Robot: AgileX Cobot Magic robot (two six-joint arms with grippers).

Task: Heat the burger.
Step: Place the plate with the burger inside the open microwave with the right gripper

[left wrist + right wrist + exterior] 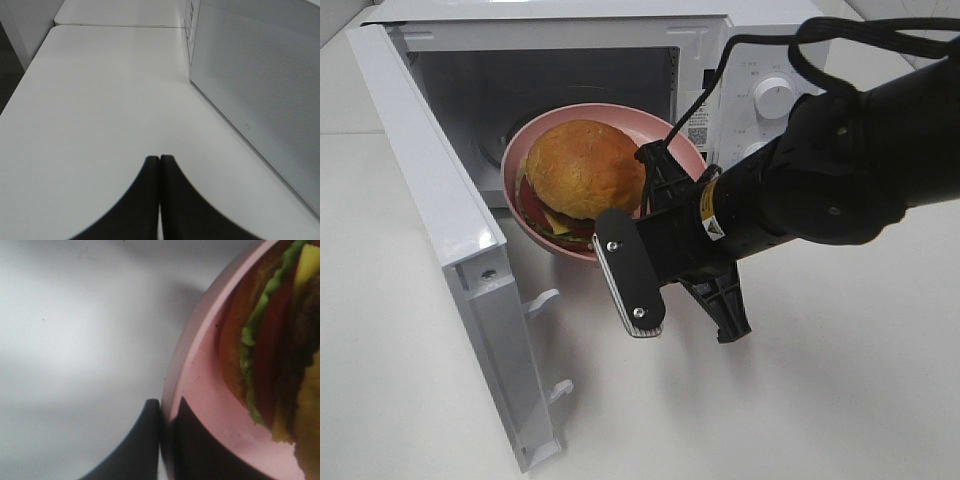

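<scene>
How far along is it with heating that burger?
Done: the microwave door stands open. In hand: the right gripper has its jaws pinched on the rim of the pink plate, holding the burger at the oven's opening. Left: probably set the plate inside, let go, shut the door and turn the dial. The left gripper is shut, holding nothing.

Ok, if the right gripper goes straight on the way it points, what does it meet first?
The right gripper, shut on the plate rim, points mostly down, past the plate it holds; likely the table top first, though depth is unclear.
</scene>
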